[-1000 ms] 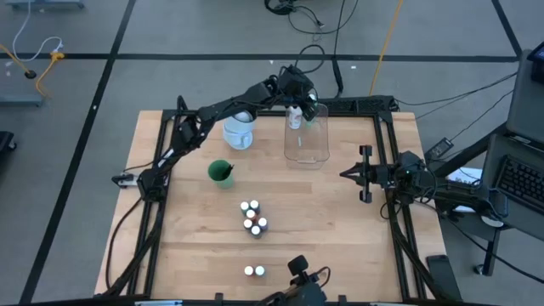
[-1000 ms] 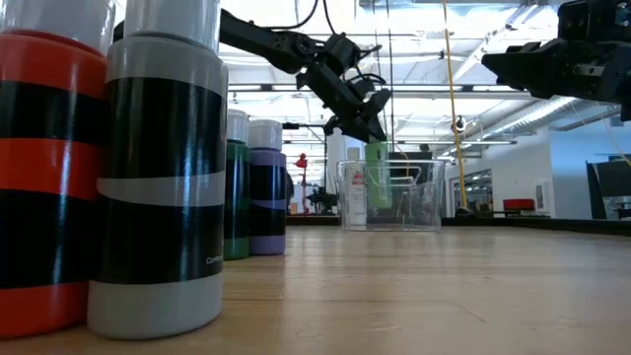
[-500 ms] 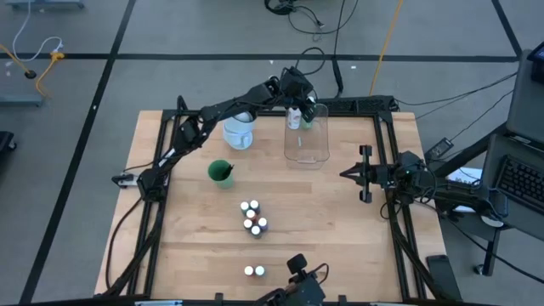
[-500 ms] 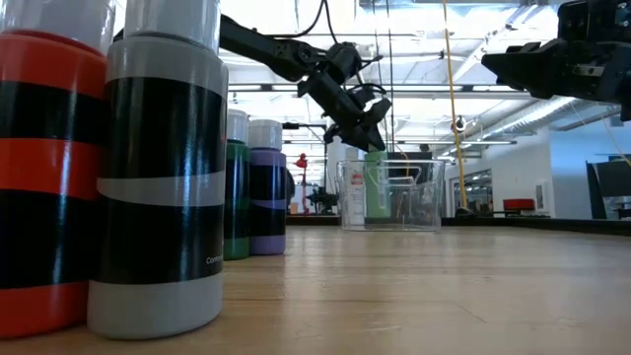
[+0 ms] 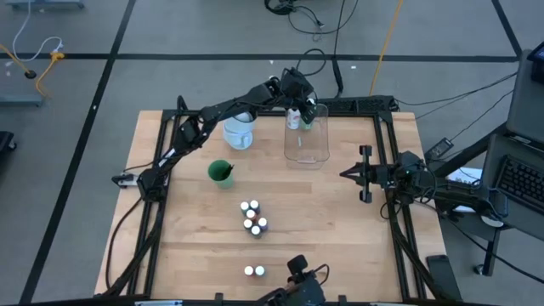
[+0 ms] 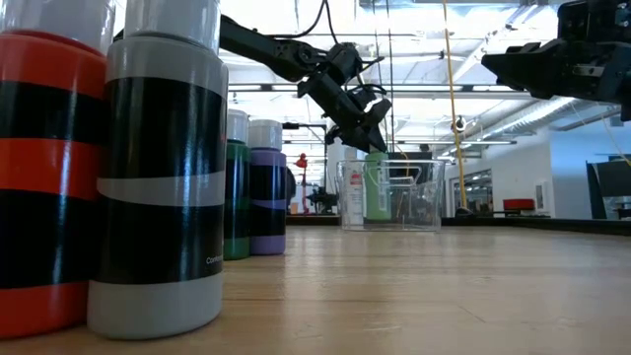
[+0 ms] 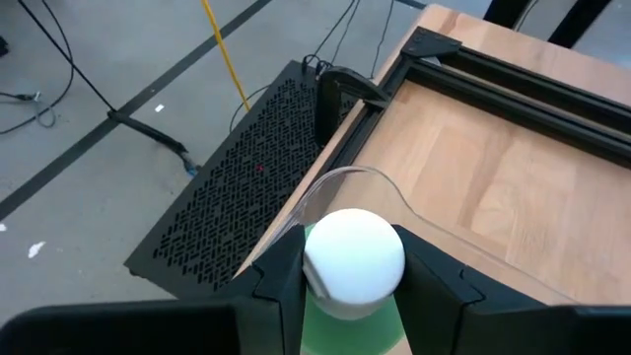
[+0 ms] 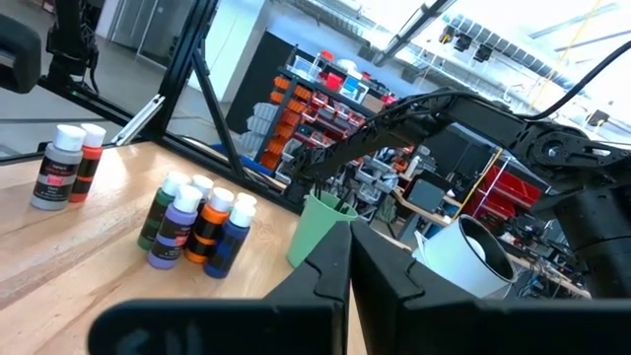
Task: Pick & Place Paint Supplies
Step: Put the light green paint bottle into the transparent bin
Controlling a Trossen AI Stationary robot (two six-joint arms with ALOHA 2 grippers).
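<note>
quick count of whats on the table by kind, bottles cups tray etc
small paint bottles: 8 visible (6 clustered, 2 apart)
tall bottles: 2, white and green, both in the tray
cups: 2, green and white
clear tray: 1
total: 13

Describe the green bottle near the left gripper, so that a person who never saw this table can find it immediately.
Look at the far edge of the wooden table, where a clear plastic tray stands. The left gripper is above the tray's far end, its fingers on either side of the green bottle, which stands in the tray. Its neighbour in the tray, the white bottle, is pale; this one has a green body and a round white cap.
</note>
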